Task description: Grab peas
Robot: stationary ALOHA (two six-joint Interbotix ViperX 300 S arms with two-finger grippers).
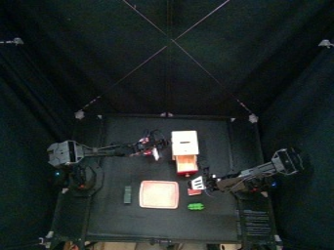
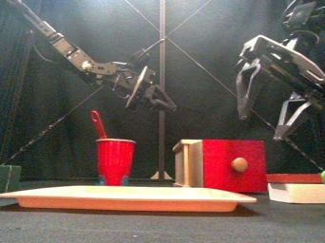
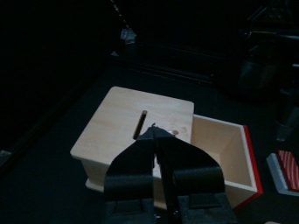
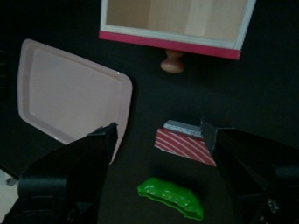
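My right gripper [image 4: 158, 153] hangs wide open above the peas [image 4: 170, 194] at lower centre of the right wrist view — a red striped block [image 4: 184, 143] lies just beside them, the pink tray [image 4: 70, 96] at left.

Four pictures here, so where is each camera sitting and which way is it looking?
Top view: high overhead, looking straight down at the table; both arms show.
Front view: at the table's front edge, looking level across the pink tray; both arms hang behind.
Left wrist view: on the left arm, facing the wooden box; left gripper shows.
Right wrist view: on the right arm, facing the peas; right gripper open.
Shared: tray and box with red drawer.
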